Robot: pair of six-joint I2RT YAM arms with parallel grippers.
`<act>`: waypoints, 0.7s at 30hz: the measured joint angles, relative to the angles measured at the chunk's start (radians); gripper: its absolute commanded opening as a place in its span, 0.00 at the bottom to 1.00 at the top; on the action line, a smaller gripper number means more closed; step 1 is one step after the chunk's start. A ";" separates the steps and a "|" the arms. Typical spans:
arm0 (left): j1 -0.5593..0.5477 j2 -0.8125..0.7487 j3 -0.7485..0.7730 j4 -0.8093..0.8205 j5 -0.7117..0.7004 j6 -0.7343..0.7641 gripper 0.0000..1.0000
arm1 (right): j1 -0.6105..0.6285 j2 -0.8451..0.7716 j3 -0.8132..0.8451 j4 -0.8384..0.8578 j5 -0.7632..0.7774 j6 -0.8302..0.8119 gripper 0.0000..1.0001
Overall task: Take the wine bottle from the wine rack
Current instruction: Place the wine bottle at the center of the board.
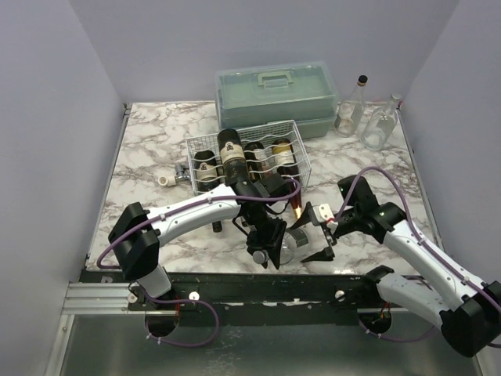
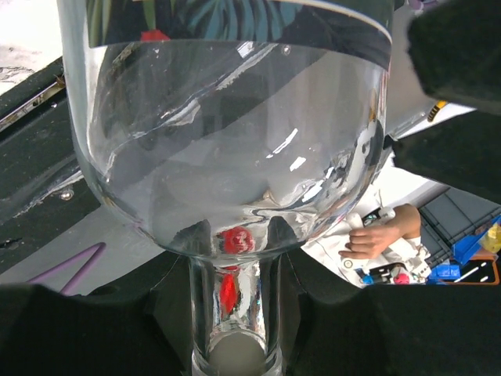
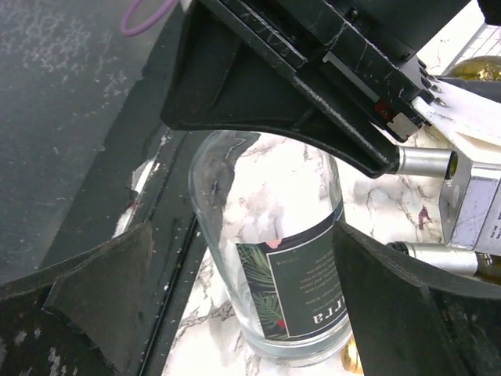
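One wine bottle (image 3: 297,282), clear glass, dark label with palm leaves: off the wine rack (image 1: 300,149), near the front edge of the marble table (image 1: 156,141), between the two arms. Whether it touches the tabletop cannot be told. From above a grey round part of it, its clear body and dark label show; the rest is hidden under the left arm.

Left gripper (image 1: 264,252): clamped on the bottle's neck, black fingers pressed on either side. Its wrist view cuts off the label at the upper edge.

Right gripper (image 1: 319,233): spread wide, one finger to each side of the bottle's body. A gap shows at one finger; contact at the other cannot be judged.

Several dark bottles (image 1: 231,157) lie in the rack's grooves; exact count unclear, some necks covered by the left arm.

One grey-green case (image 1: 278,94), behind the rack.

Two clear bottles (image 1: 350,110), upright, rear right.

One small white object (image 1: 166,180), left of the rack, too small to identify.
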 measured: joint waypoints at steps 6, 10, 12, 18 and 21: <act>0.016 0.006 0.002 0.000 0.013 -0.009 0.02 | 0.064 0.022 -0.034 0.171 0.101 0.124 1.00; 0.021 0.020 0.004 0.001 0.020 -0.012 0.11 | 0.115 0.043 -0.055 0.237 0.169 0.170 0.99; 0.024 0.029 0.010 -0.001 0.026 -0.015 0.16 | 0.132 0.051 -0.063 0.256 0.196 0.178 0.99; 0.031 0.037 0.019 0.000 0.036 -0.023 0.30 | 0.153 0.055 -0.074 0.283 0.237 0.181 0.96; 0.037 0.037 0.019 0.001 0.039 -0.029 0.37 | 0.153 0.055 -0.074 0.289 0.243 0.181 0.95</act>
